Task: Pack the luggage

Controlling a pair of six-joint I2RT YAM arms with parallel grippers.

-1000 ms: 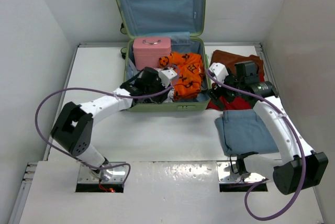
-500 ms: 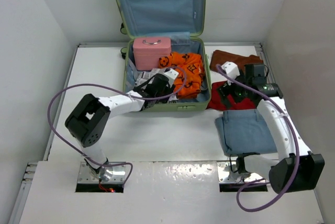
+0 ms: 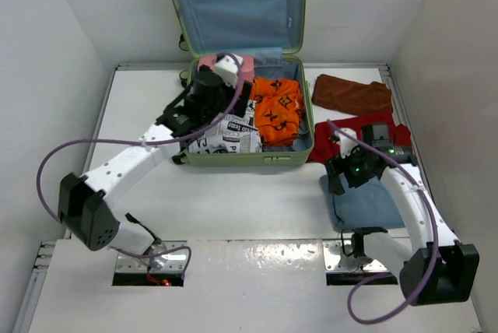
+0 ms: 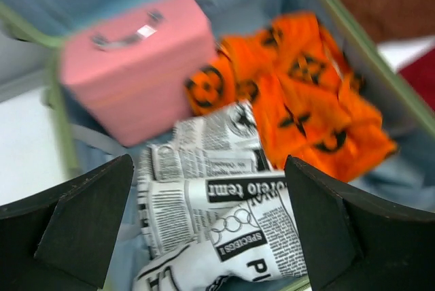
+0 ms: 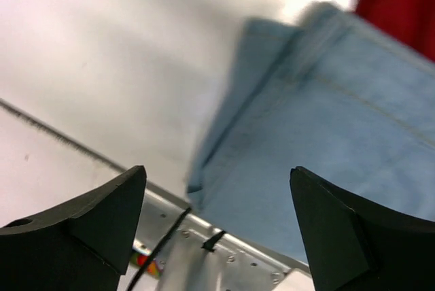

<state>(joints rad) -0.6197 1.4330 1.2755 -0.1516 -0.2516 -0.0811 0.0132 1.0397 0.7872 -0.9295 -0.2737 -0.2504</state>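
Note:
The luggage (image 3: 249,159), a light-green suitcase, lies open with its lid (image 3: 241,6) standing at the back. Inside lie a pink case (image 4: 136,53), an orange garment with a black print and a newspaper-print garment (image 3: 229,134). My left gripper (image 3: 201,103) hovers open above the suitcase's left half. Between its fingers and well below them lies the newspaper-print garment (image 4: 231,196), held by nothing. My right gripper (image 3: 346,177) hangs open over the left side of a folded blue garment (image 3: 372,202), which also shows in the right wrist view (image 5: 326,121). Nothing is in its jaws.
A red garment (image 3: 362,127) lies right of the suitcase, partly under the blue one. A folded brown garment (image 3: 350,93) sits behind it. White walls close in the table on the left, right and back. The metal base plate (image 5: 204,257) runs along the near edge.
My left gripper opened, let go of the newspaper-print garment in the suitcase and rose toward the back. My right gripper drew back from the red garment to the blue one.

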